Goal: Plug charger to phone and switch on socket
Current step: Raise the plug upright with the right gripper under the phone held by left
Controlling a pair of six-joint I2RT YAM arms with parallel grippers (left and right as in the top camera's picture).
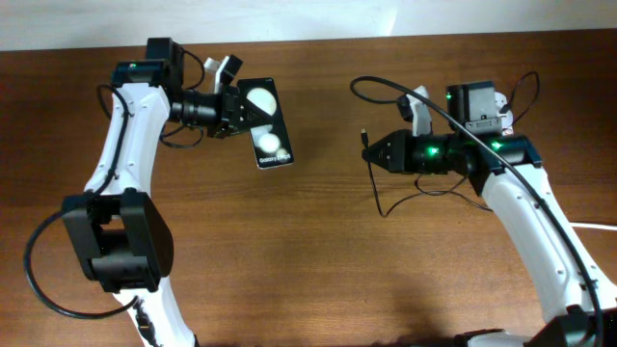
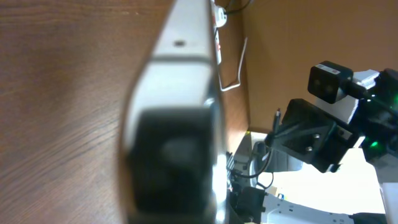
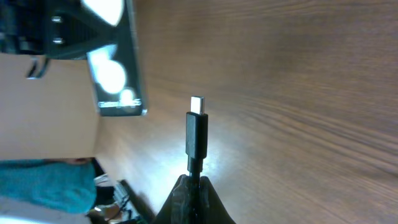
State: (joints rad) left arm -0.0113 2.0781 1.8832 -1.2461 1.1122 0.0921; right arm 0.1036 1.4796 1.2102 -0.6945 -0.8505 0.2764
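Near the table's [image 1: 318,251] far edge the left gripper [image 1: 234,108] pinches the phone [image 1: 270,140]. The right gripper [image 1: 374,152] clamps the charger [image 3: 197,134], tip exposed

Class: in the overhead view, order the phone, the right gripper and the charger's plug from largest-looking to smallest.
1. Right gripper: clearly the largest.
2. Phone: smaller than the gripper.
3. Plug: by far the smallest, a tiny tip beyond the gripper's fingers.

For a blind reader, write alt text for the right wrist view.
Dark fingers pinch a thin black charger cable upright, its small silver plug tip not yet in the glossy black smartphone at upper left, over a brown wooden table.
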